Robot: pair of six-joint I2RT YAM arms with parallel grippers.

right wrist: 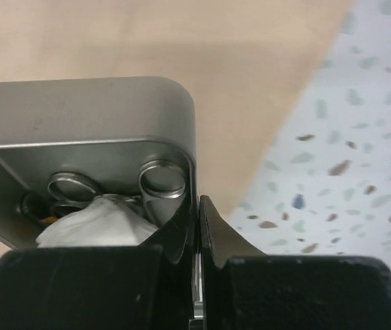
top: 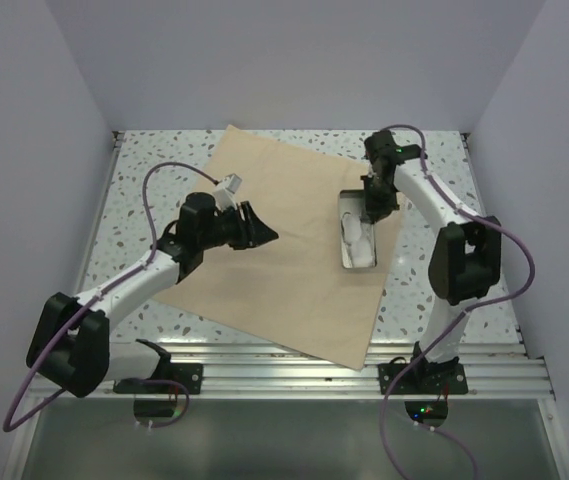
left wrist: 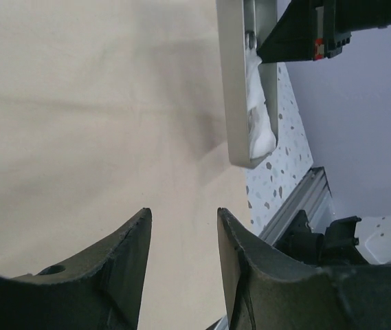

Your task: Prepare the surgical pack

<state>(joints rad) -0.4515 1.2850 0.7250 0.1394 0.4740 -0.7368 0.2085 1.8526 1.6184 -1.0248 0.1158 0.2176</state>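
The surgical pack (top: 264,280) is lying spread as a wide tan sheet on the speckled table (top: 134,180). The metal tray (top: 343,228) is held in the air above its right-hand part, so the cloth is running out from under the tray and reaching well to the tray's left and near side. The right gripper (right wrist: 198,206) is pinching the tray's right long wall near the far end, with one finger inside and one outside, pressed tight on the thin metal. Inside the tray, white gauze (right wrist: 99,223) is lying over steel ring handles (right wrist: 161,180) just beside that pinched wall. The left gripper (left wrist: 183,218) is hovering left of the tray over bare cloth, its fingers standing apart with nothing between them.

The cloth is looking soft, light and limp. It will probably drape and crease rather than hold a shape, and it may slide on the smooth table if dragged. The tray is held clear above it, so a free corner or edge away from the tray seems the sensible place to take hold. Pinching only the thin edge and lifting it low should let a fold travel toward the tray.
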